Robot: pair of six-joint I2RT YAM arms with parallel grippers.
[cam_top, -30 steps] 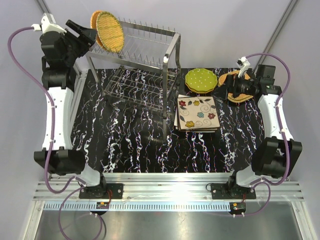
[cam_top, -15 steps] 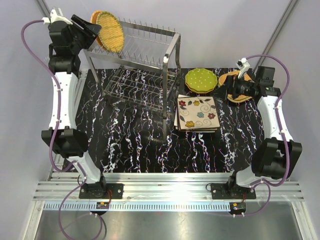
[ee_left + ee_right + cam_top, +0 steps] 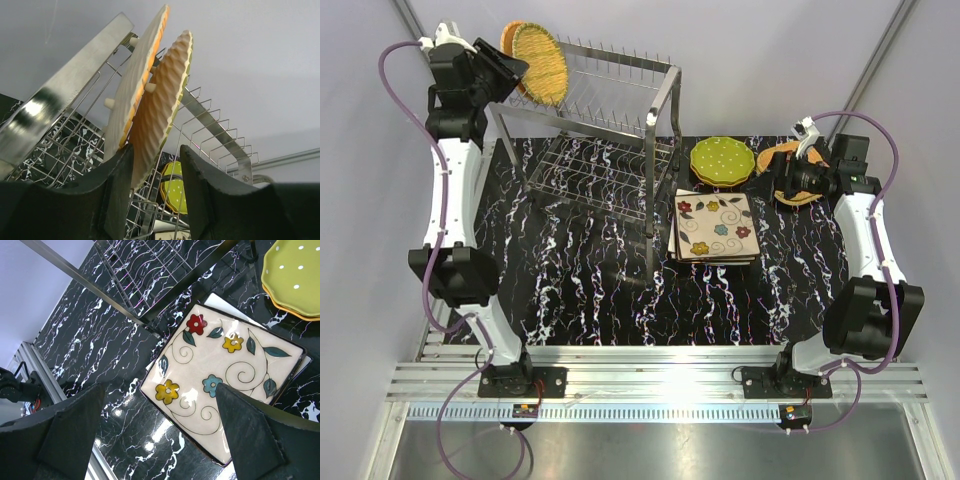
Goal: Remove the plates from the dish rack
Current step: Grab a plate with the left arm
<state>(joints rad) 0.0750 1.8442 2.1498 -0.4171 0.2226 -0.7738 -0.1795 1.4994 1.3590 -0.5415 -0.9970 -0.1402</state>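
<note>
- The table (image 3: 580,290) has a black top with white veins. Both arms are fixed at its 6 o'clock edge.
- The rack (image 3: 651,200), of shiny steel wire with two tiers, stands toward 11 o'clock on the table.
- The left arm (image 3: 455,190) reaches up along the 9 o'clock side to the 10 o'clock corner of the rack's top.
- The right arm (image 3: 870,230) reaches along the 3 o'clock side toward 2 o'clock.
- The square plates (image 3: 715,228), cream with coloured flowers, lie in a stack on the table at 3 o'clock of the rack, just beside its post.
- Two wicker plates (image 3: 538,62) stand on edge and lean together at the 10 o'clock end of the rack's top tier.
- The green plates (image 3: 722,160), with white dots, lie at 12 o'clock of the square stack, close to it.
- A third wicker plate (image 3: 775,155) lies flat at 3 o'clock of the green plates, partly hidden under the right claw.
- The left claw (image 3: 155,152) is about half closed, one finger on each side of the lower rim of the front wicker plate. I cannot tell if the fingers already press it.
- The right claw (image 3: 160,387) is spread wide and holds nothing. It hangs above the third wicker plate.
</note>
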